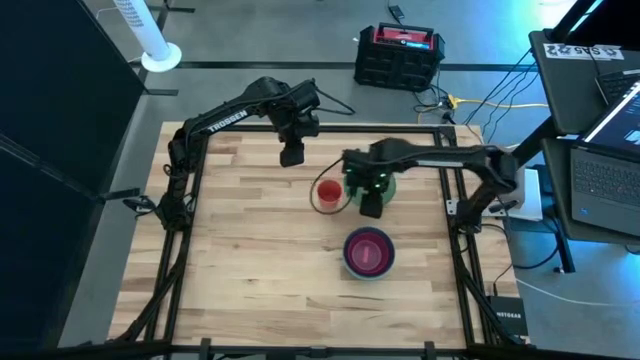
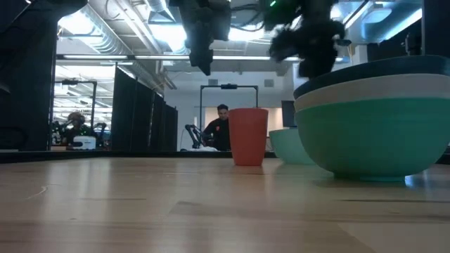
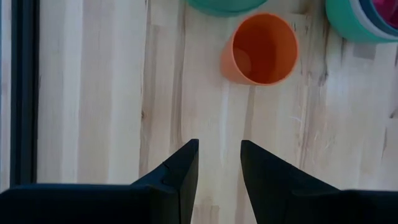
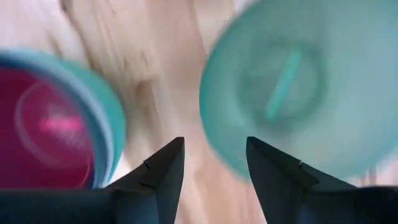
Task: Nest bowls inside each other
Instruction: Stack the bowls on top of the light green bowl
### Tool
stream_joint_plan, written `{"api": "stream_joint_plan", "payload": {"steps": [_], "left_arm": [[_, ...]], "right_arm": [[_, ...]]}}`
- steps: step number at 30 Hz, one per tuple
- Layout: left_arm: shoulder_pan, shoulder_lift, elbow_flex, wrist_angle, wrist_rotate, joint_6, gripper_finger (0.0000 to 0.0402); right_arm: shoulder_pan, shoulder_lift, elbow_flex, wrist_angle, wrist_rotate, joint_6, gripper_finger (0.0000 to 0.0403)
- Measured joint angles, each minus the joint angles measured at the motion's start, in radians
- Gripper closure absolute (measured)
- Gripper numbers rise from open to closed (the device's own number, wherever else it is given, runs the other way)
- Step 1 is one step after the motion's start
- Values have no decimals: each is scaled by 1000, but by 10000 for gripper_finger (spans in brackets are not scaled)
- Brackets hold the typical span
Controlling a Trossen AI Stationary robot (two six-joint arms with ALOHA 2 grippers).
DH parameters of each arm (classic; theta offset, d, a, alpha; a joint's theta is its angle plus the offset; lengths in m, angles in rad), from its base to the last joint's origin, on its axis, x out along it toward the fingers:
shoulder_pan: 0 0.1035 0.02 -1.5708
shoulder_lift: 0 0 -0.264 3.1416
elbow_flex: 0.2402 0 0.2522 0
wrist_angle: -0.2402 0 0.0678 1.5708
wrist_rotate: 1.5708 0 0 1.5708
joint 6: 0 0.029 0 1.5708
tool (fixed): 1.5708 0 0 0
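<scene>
A stack of nested bowls (image 1: pixel 369 252) stands on the table right of centre, pink innermost (image 4: pixel 50 124). In the low view it shows green at the bottom, then white, then dark teal (image 2: pixel 373 133). A single pale green bowl (image 4: pixel 298 87) sits upright on the table just beyond the stack (image 1: pixel 388 186). My right gripper (image 4: pixel 214 155) hangs open above the gap between that bowl and the stack, fingers pointing down, nothing between them. My left gripper (image 3: pixel 219 155) hangs open and empty above the table's far middle (image 1: pixel 291 152).
A small red cup (image 1: pixel 327 193) stands upright just left of the pale green bowl, also seen in the left wrist view (image 3: pixel 261 50). Bare wooden table top (image 1: pixel 240 270) lies to the left and near side. A black frame rail (image 1: pixel 180 250) borders the table.
</scene>
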Motion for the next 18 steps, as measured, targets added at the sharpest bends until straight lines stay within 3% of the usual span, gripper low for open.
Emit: {"api": "stream_joint_plan", "payload": {"steps": [7, 18], "left_arm": [[-1, 0, 0, -11, 0, 20, 298], [-1, 0, 0, -8, 0, 35, 298]], "right_arm": [[159, -185, -38, -3, 14, 200, 242], [217, -112, -39, 40, 9, 255, 213]]}}
